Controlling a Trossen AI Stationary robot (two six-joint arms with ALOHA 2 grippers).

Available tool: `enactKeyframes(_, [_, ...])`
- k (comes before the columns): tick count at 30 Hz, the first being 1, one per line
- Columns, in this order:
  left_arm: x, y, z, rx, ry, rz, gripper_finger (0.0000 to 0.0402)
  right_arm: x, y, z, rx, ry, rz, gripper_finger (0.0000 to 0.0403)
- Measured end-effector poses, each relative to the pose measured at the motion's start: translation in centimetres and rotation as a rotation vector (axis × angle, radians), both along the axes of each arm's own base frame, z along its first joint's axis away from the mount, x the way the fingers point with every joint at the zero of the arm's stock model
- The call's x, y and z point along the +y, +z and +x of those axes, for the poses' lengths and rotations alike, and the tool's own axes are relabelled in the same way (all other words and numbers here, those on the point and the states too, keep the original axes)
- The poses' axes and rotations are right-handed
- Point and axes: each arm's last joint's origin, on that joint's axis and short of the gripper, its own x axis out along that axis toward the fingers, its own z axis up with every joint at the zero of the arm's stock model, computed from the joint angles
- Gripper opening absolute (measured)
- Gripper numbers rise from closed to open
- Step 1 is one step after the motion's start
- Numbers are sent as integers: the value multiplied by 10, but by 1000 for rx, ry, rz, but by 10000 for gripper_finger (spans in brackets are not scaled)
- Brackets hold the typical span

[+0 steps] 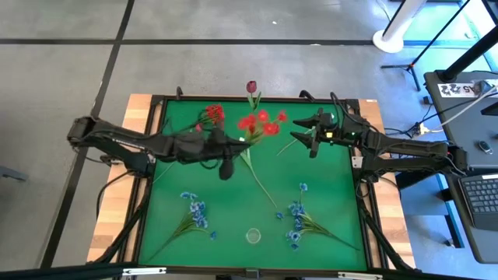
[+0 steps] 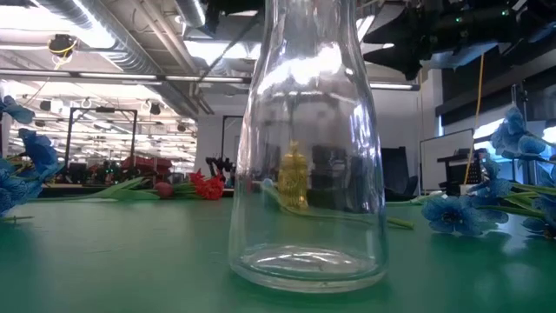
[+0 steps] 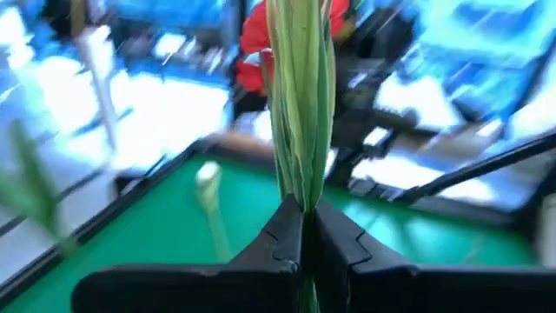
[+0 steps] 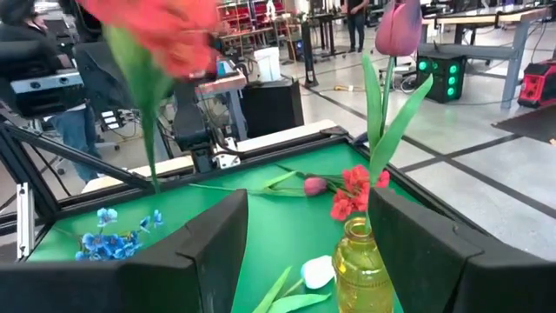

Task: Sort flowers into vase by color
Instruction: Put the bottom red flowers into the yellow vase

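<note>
My left gripper (image 1: 238,148) is over the middle of the table, shut on a red flower (image 1: 261,123). That flower's thin stem (image 1: 264,187) points down toward the mat. My right gripper (image 1: 306,136) is open to the right of the blooms and touches nothing. A yellow vase (image 4: 360,269) at the far edge holds the dark maroon bud (image 4: 398,30). Another red flower (image 1: 214,113) and a white bud (image 4: 317,271) lie on the mat. Blue sprays lie near left (image 1: 194,210) and near right (image 1: 296,219). A clear glass vase (image 2: 308,148) stands at the near edge. My left gripper pinches the red flower's stem with its long green leaves (image 3: 302,187) between both fingers, below the blooms (image 3: 261,39). The fingers (image 3: 269,239) come level from the table's left and lie across the stem. I cannot tell whether the stem's lower end touches the mat.
The green mat (image 1: 226,233) has a raised dark frame (image 1: 257,97) around it. There is free mat between the blue sprays and around the clear vase (image 1: 253,235). Desks and equipment stand in the room beyond the table.
</note>
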Motion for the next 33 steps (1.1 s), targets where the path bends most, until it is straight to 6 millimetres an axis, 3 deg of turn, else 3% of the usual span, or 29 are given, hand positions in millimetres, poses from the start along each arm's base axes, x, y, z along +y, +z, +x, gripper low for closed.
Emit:
enactKeyframes(4, [14,-21,-12,-300,-136,44,5,0,1,0,-8,0,-6,237])
enactKeyframes(7, [31,-35,-16,-435,-126,92,5,0,1,0,-8,1,-6,237])
enactKeyframes(15, [80,-51,7,-446,-50,140,7,0,0,1,-1,-1,-3,237])
enactKeyframes(23, [123,-48,40,-438,44,224,8,-1,-1,2,1,-7,-4,237])
enactKeyframes(28, [143,-44,48,-446,91,247,8,-2,-4,5,15,-7,-7,237])
enactKeyframes(33, [158,-54,49,-410,127,261,8,-3,-7,9,34,-7,-2,237])
